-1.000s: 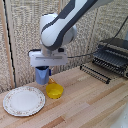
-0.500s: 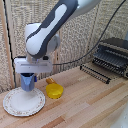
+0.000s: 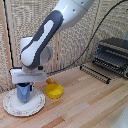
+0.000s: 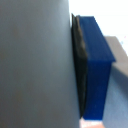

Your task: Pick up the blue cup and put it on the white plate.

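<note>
The arm enters from the upper centre of the exterior frame and bends down toward the lower left. Its white links join at a grey elbow section. The wrist housing sits at left centre, pointing straight down. The tool (image 3: 24,91) hangs below it at lower left, fingers vertical and closed on an object. The wrist view shows one blue finger (image 4: 96,70) with a dark pad, close up.
</note>
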You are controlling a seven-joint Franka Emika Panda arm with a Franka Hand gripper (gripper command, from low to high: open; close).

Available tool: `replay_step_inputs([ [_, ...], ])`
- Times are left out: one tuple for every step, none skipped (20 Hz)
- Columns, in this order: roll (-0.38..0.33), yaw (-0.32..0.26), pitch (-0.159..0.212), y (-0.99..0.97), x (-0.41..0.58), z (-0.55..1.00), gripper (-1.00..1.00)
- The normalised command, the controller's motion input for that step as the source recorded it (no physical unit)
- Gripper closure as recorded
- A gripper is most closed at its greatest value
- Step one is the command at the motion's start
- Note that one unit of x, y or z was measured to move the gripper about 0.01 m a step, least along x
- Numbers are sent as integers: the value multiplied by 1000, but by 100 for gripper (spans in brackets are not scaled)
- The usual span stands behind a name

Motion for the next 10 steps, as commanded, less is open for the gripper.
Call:
replay_step_inputs([
  [0, 83, 0, 9, 194, -49, 100],
  [2, 55, 28, 0, 146, 0, -100],
  [24, 46, 81, 0, 57, 157, -100],
  [39, 79, 114, -3, 54, 337, -100],
  [61, 122, 107, -71, 80, 503, -100],
  [87, 120, 116, -100, 60, 580, -100],
  [123, 111, 129, -166, 71, 606, -100],
  [136, 79, 111, -189, 9, 683, -100],
  [81, 60, 89, -120, 0, 754, -100],
  [49, 61, 63, -103, 26, 731, -100],
])
